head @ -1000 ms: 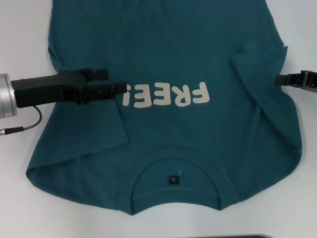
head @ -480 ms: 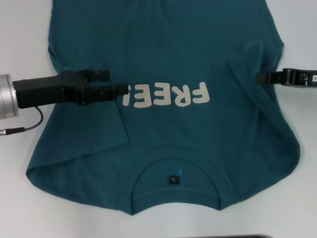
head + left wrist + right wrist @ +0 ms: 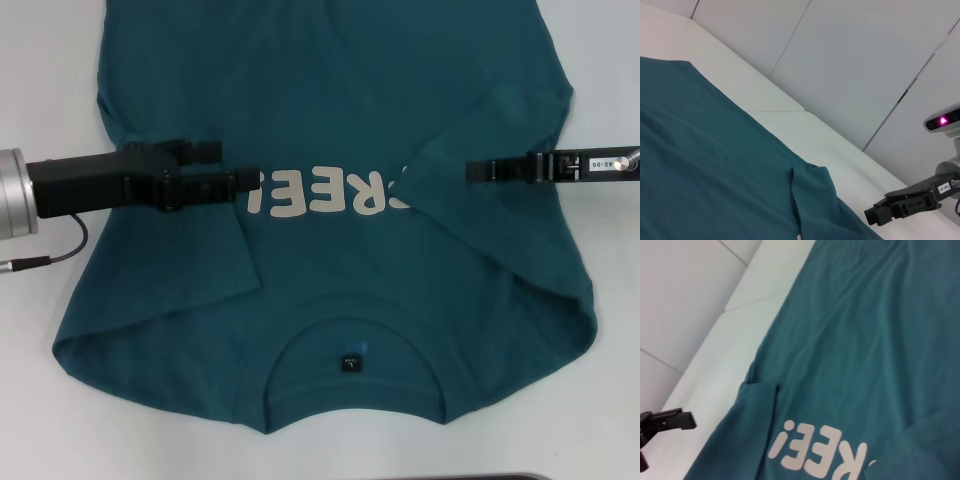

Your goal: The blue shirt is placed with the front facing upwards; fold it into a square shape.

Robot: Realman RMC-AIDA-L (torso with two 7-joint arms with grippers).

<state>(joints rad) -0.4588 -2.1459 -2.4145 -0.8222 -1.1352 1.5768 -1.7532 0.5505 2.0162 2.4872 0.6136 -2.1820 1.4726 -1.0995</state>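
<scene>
1. Shirt [image 3: 330, 120] lies face up on the white tabletop [image 3: 40, 60]; its right side now folds inward, covering the lettering's "F".
2. Right gripper [image 3: 475, 171] has moved inward, jaws clenched on that fold.
3. Left gripper [image 3: 250, 180] stays at the lettering; jaws open.

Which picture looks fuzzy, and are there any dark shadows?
Right wrist view: the blue shirt and its lettering look soft and blurry. Head view: sharp, evenly lit, only faint shadow under the left gripper and right gripper. Left wrist view: a pink light glows.
</scene>
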